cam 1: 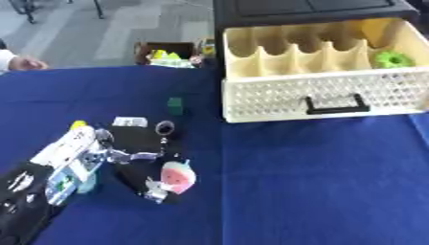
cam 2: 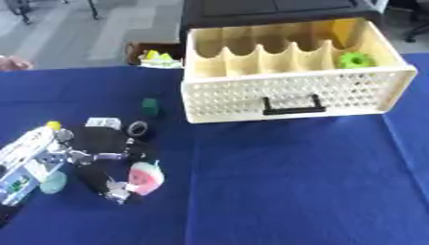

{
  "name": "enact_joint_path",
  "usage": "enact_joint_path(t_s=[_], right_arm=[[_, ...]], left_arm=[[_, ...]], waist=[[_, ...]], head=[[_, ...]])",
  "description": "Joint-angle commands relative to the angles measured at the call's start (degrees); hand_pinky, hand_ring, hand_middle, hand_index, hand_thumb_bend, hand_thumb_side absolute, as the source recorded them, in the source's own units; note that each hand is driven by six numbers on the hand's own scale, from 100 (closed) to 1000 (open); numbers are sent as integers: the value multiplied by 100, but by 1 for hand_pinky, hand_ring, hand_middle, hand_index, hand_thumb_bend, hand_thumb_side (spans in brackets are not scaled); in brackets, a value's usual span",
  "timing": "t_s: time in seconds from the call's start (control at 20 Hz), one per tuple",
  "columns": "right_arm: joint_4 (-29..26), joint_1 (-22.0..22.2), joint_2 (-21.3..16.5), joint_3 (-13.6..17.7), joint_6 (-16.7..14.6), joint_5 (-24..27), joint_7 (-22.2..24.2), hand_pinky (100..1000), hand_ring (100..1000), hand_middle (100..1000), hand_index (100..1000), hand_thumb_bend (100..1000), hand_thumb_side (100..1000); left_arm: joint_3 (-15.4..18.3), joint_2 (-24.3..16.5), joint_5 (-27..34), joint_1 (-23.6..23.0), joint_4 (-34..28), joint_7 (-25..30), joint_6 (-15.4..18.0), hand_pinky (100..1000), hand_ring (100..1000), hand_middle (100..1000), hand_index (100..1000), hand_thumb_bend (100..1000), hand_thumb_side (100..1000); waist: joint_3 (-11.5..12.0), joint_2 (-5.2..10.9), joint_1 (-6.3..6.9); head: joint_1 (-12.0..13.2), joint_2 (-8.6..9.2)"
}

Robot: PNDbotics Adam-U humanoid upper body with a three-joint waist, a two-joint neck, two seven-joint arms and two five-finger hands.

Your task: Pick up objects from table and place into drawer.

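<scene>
Low and left in the frame, our left hand (cam 1: 138, 165) curls round a pink toy (cam 1: 177, 175), bound for the open drawer (cam 1: 322, 93) upper right.
</scene>
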State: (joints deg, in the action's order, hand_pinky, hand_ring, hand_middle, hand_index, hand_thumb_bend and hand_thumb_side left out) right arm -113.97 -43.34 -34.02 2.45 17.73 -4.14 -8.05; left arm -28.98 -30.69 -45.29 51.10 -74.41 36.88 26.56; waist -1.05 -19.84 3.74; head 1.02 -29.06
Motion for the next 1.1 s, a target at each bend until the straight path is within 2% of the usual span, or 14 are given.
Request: enact_joint_path(t_s=[0.05,0.15,0.3,0.65,0.75,0.8,0.95,1.0,1.05,1.1], right_arm=[[-62,-91,-59,79,-6,63,-30,652,461,397,759,100,1000],[-62,-93,-55,79,-9,75,-29,653,461,397,759,100,1000],[-62,-93,-44,87,-12,89,-27,654,461,397,759,100,1000],[-62,-76,-28,98,-5,104,-10,656,460,396,757,100,1000],[-62,-79,-12,101,-12,111,-5,657,455,391,755,100,1000],[-62,-78,-11,98,-13,117,-3,657,454,390,754,100,1000],[-62,-68,-12,102,-8,125,-5,657,453,389,751,100,1000],[-62,-63,-9,102,-2,125,-4,658,453,388,750,100,1000],[-62,-58,-6,100,4,124,1,658,453,388,749,100,1000],[-62,-53,-4,101,11,122,7,658,452,388,749,100,1000]], left_arm=[[-42,-57,-204,4,84,544,692,352,522,678,989,476,1000],[-39,-43,-275,-2,93,422,691,288,485,636,973,445,1000],[-41,-18,-364,-15,126,229,673,246,466,613,954,428,1000],[-71,-10,-496,-43,125,-125,664,146,410,551,820,421,1000],[-110,-28,-598,-42,85,-152,691,155,439,597,846,505,1000],[-133,-41,-695,-48,84,-129,728,176,458,612,865,518,1000],[-112,-69,-906,-53,121,-76,841,204,487,660,942,511,1000],[-89,-75,-930,-46,123,-82,867,209,495,706,973,498,1000],[-66,-83,-936,-41,117,-91,887,210,496,714,976,497,1000],[-38,-97,-929,-31,82,-121,909,227,516,775,992,484,1000]], waist=[[-7,99,-34],[-13,94,-38],[-29,85,-43],[-32,72,-48],[-31,73,-42],[-34,73,-37],[-35,73,-34],[-35,74,-33],[-34,75,-32],[-32,77,-29]], head=[[25,37],[26,48],[24,55],[31,42],[38,39],[42,42],[43,37],[47,31],[51,29],[56,27]])
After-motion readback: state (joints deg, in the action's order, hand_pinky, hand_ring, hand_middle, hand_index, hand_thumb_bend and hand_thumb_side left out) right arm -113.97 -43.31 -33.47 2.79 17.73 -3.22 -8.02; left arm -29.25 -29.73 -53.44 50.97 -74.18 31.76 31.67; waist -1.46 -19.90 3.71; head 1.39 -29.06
